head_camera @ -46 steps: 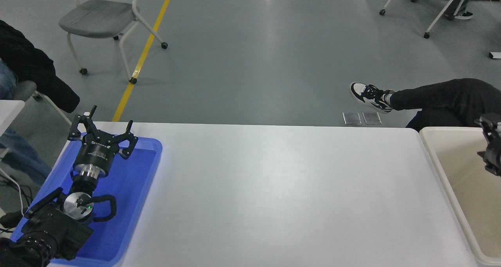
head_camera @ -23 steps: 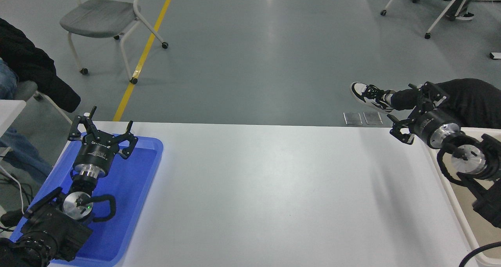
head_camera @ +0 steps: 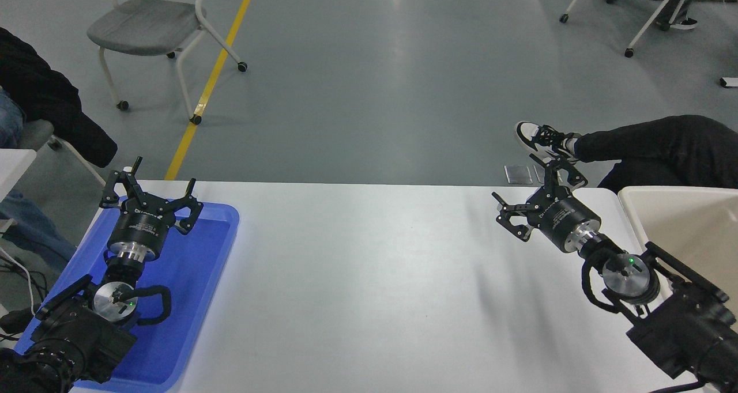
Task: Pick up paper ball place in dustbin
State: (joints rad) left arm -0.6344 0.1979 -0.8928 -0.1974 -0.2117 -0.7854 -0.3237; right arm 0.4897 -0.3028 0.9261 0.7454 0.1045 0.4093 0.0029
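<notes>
Right gripper (head_camera: 533,200) wide open, empty, near dustbin (head_camera: 634,220); paper ball not visible, prob. light, crushable; pinch mid-wad.

Robotics lab: grey floor (head_camera: 375,93) with yellow line (head_camera: 213,76), wheeled chairs (head_camera: 155,30)

The scene is being lit brightly and evenly from overhead; soft shadows are being cast across the counter (head_camera: 369,289), glare streaking the floor (head_camera: 398,47).
</notes>
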